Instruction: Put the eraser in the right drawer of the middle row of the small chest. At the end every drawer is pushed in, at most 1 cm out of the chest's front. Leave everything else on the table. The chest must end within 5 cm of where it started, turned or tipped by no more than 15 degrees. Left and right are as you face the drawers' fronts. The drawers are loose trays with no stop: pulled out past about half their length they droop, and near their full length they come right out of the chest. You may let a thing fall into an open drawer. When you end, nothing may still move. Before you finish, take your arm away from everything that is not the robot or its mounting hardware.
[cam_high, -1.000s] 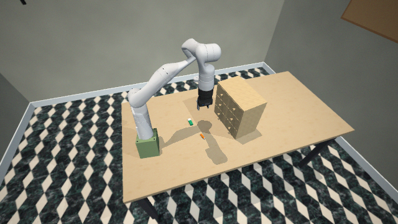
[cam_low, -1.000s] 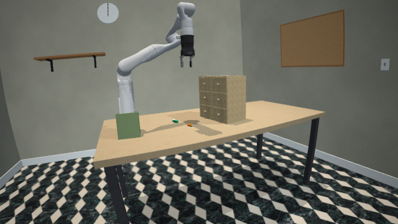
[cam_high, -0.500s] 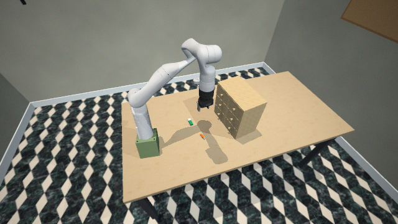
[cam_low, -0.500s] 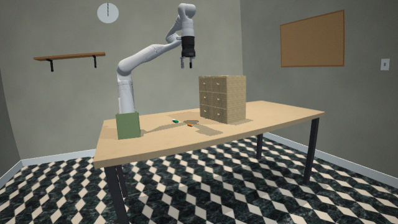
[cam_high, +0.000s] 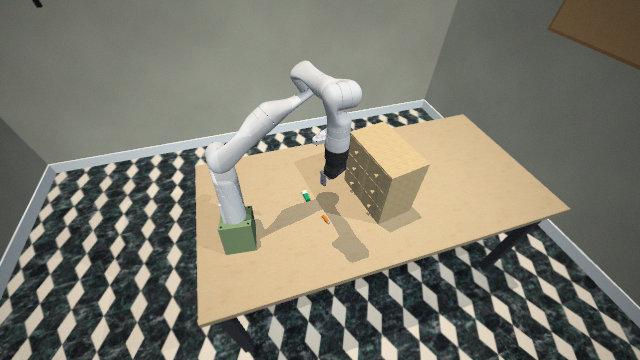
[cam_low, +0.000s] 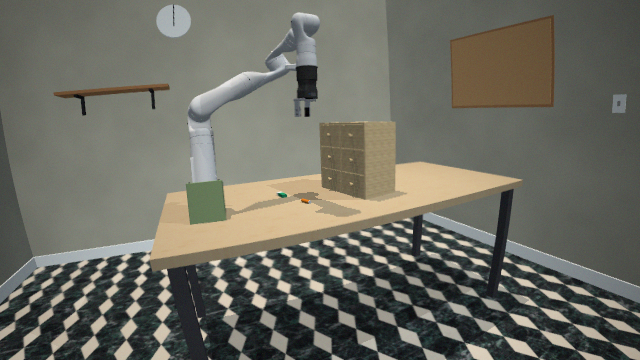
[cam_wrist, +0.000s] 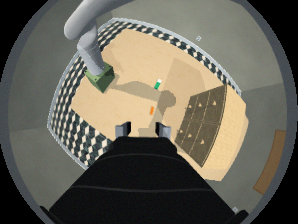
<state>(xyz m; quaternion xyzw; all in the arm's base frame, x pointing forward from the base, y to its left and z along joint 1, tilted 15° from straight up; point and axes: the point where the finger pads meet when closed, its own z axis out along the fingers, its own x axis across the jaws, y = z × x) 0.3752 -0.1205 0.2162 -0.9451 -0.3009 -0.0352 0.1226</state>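
The eraser, seemingly the small green block with a white end (cam_high: 306, 196) (cam_low: 282, 195) (cam_wrist: 158, 85), lies on the table between the arm's base and the chest. The small wooden chest (cam_high: 390, 150) (cam_low: 380, 160) (cam_wrist: 226, 145) stands upright, with three rows of two drawers facing the arm's base. Its middle-row right drawer (cam_high: 373, 191) (cam_low: 351, 160) (cam_wrist: 192, 138) looks pushed in, as do the others. My gripper (cam_high: 329, 181) (cam_low: 302, 114) (cam_wrist: 143, 126) is open and empty, high above the table in front of the chest's drawers, with its fingers pointing down.
A small orange thing with a pale end (cam_high: 325, 219) (cam_low: 305, 201) (cam_wrist: 152, 111) lies on the table near the green block, on the camera side. The arm's green base block (cam_high: 238, 237) (cam_low: 206, 202) (cam_wrist: 101, 80) stands at the table's left end.
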